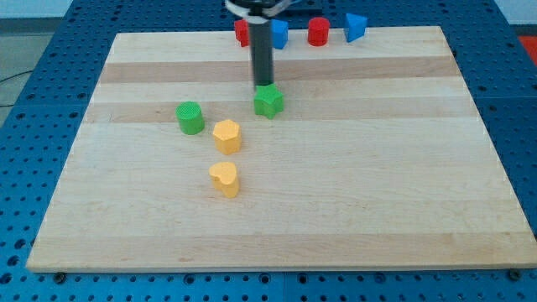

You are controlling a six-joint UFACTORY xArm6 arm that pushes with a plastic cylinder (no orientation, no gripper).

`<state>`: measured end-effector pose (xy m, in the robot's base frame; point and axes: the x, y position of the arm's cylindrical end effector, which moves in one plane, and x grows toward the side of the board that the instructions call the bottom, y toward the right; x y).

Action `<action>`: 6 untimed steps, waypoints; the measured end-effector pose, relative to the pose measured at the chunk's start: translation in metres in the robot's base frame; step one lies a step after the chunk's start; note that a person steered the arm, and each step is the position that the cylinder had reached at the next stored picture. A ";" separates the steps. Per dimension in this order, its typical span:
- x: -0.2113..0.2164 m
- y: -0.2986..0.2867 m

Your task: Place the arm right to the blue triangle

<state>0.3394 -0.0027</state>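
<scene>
The blue triangle point(355, 27) lies at the board's top edge, right of centre. My tip point(263, 85) is the lower end of the dark rod near the view's top centre. It touches the top side of a green star-shaped block point(268, 101). The tip is well to the left of and below the blue triangle. A red cylinder point(318, 32) stands just left of the triangle.
A blue block point(279, 33) and a red block point(242, 33) sit at the top edge behind the rod, partly hidden. A green cylinder point(190, 117) and two yellow blocks point(226, 136) point(224, 179) lie left of centre on the wooden board point(377, 184).
</scene>
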 end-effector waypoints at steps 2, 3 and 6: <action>0.159 0.048; 0.216 -0.028; 0.139 -0.067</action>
<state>0.4787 -0.0693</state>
